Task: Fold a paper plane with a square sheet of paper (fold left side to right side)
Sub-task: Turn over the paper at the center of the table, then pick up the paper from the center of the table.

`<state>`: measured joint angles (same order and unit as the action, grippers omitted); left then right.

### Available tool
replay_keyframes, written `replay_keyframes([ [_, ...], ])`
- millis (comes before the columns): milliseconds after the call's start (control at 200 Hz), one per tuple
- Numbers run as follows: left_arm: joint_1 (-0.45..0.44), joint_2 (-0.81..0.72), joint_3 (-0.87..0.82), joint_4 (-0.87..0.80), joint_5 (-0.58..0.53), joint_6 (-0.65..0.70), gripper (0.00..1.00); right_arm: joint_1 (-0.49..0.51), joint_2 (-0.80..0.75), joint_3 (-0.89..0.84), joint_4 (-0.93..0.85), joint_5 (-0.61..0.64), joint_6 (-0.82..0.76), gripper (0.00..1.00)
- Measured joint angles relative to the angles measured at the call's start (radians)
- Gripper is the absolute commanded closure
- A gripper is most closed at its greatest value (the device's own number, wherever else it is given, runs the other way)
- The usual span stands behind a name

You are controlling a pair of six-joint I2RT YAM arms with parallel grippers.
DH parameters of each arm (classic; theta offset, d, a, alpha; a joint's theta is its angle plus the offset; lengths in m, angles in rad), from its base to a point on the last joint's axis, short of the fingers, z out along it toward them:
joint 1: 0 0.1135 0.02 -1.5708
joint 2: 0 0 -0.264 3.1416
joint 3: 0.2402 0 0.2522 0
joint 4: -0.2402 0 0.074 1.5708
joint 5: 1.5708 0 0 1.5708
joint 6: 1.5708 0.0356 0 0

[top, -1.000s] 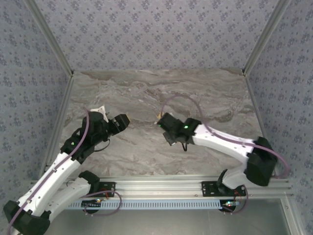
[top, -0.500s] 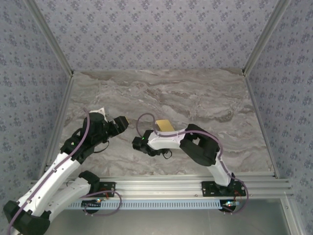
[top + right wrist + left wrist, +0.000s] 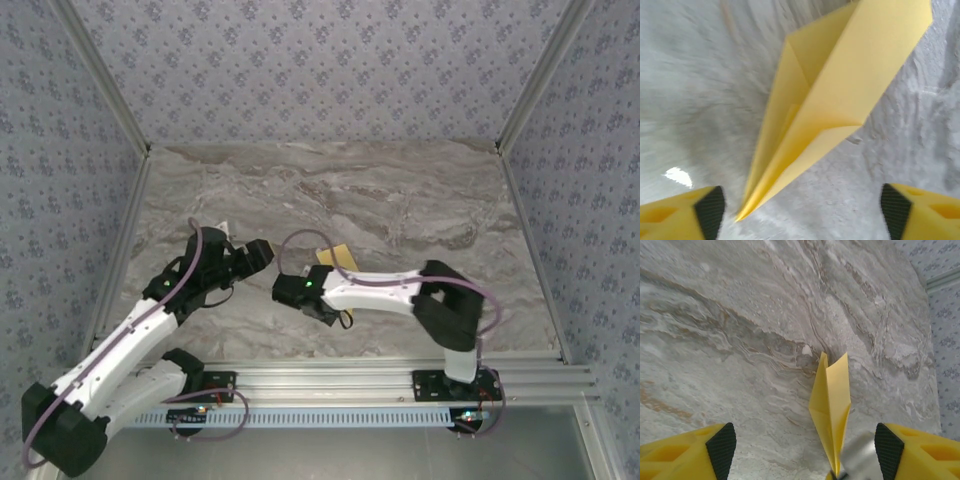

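**Desk:** What does the overhead shot show?

**Photographer:** Two arms lean in over a marbled table (image 3: pixel 400 200). The left arm (image 3: pixel 150 310) and the right arm (image 3: pixel 380 292) bring their wrists close together near the middle. The paper plane (image 3: pixel 335 258) lies on the table partly beneath the right arm. I'd judge it lies there so that either arm can reach it.

**Desk:** And the left wrist camera?

**Photographer:** The left gripper (image 3: pixel 805 445) has its jaws spread wide and holds nothing. The paper plane (image 3: pixel 831 400) rests on the table ahead of it, nose toward the camera and centre crease open on top. It sits nearer the finger on the right of the picture. To my eye that lines it up for a pinch along the body.

**Desk:** The right wrist?

**Photographer:** The right gripper (image 3: pixel 802 210) is also wide open and empty. The paper plane (image 3: pixel 840 95) slants across the table in front of it. Its nose comes close to the finger on the left of the picture. The picture is too blurred to tell whether they touch.

**Desk:** How far along is the job?

**Photographer:** The paper is already a pointed dart with wings, so the folding looks all but finished.
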<state>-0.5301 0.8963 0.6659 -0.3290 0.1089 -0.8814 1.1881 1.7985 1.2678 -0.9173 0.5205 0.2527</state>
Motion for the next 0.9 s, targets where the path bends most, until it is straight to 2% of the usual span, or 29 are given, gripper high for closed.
replay_keyframes([
  [80, -0.001, 0.055, -0.028, 0.07, 0.044, -0.015, 0.24, -0.008, -0.141, -0.051, 0.058, -0.084, -0.011, 0.0],
  [200, -0.02, 0.15, -0.051, 0.178, 0.095, -0.042, 0.24, -0.064, -0.342, -0.144, 0.154, -0.197, -0.013, 0.0],
  [375, -0.087, 0.322, -0.051, 0.346, 0.14, -0.073, 0.24, -0.275, -0.583, -0.326, 0.33, -0.391, 0.014, 0.0],
  [530, -0.153, 0.489, -0.006, 0.42, 0.147, -0.082, 0.27, -0.459, -0.763, -0.515, 0.486, -0.565, 0.081, 0.0],
  [685, -0.192, 0.655, 0.082, 0.5, 0.15, -0.082, 0.29, -0.593, -0.875, -0.663, 0.59, -0.702, 0.153, 0.0],
  [904, -0.199, 0.811, 0.122, 0.598, 0.171, -0.098, 0.37, -0.711, -0.898, -0.768, 0.676, -0.863, 0.21, 0.0],
])
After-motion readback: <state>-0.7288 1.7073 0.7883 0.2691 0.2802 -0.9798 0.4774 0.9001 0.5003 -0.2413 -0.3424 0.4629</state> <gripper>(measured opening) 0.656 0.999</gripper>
